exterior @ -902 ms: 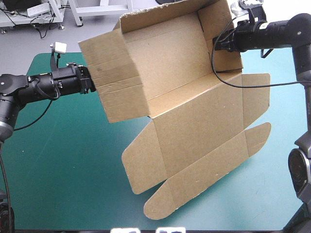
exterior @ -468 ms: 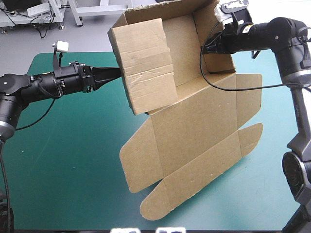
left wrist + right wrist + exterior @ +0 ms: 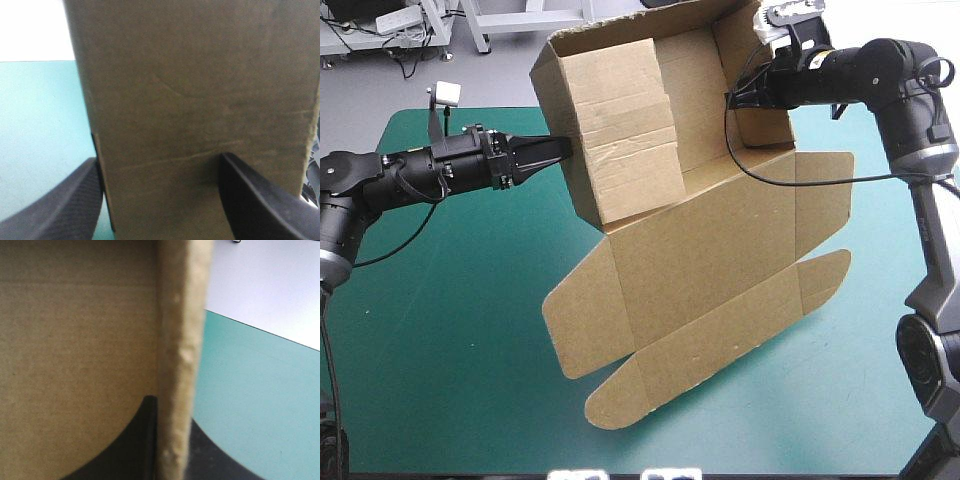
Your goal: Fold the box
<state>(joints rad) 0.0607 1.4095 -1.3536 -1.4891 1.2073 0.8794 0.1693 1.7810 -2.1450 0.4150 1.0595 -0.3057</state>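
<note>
Box tilted up, left hand spread against side wall, right hand pinching opposite wall

In the high view the box hid one fingertip of the right claw behind its wall and covered part of the far edge of the surface; its upper corner was cut off. In each wrist view the box ran past the picture's edges, its shape untellable.

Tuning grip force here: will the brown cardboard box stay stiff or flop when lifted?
Probably stiff across panels: the brown cardboard box shows flat faces, pinched by the right gripper. Likely hinges at creases, where walls stand folded. Seemingly light: one pinch holds it raised.
</note>
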